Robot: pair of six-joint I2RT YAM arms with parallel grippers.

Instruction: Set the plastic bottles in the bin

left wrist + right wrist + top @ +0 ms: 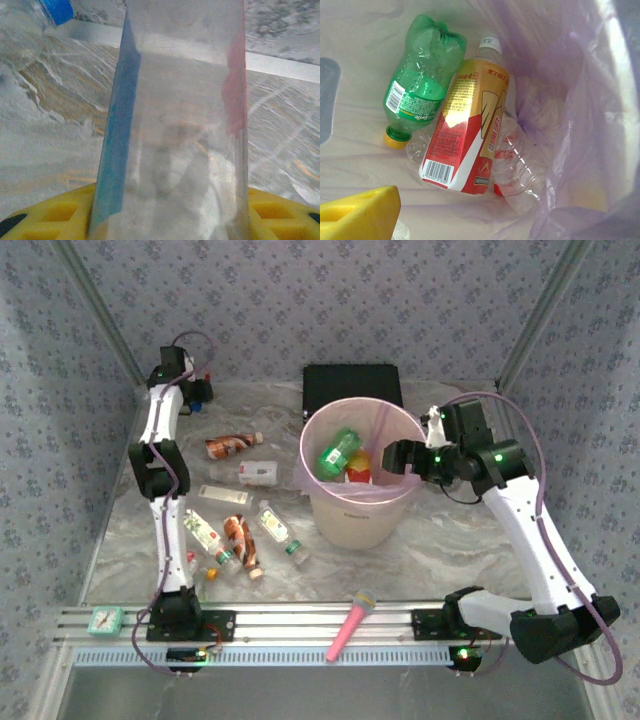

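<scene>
The cream bin (357,510), lined with a pink bag, stands mid-table. My right gripper (392,455) hovers open at its right rim; one yellow finger (360,212) shows, with nothing in it. Inside the bin lie a green bottle (417,95), a red-and-gold labelled bottle (465,135) and a clear bottle (525,165). My left gripper (195,392) is at the far left corner, shut on a clear bottle (180,125) with a blue and red label. A blue-capped bottle (30,25) lies just beyond it. Several bottles lie left of the bin: brown (232,445), white (258,473), clear (280,530).
A flat black box (352,388) sits behind the bin. A pink microphone-shaped stick (350,625) lies on the front rail and a small teal clock (104,618) at its left end. Patterned walls close in the table on three sides.
</scene>
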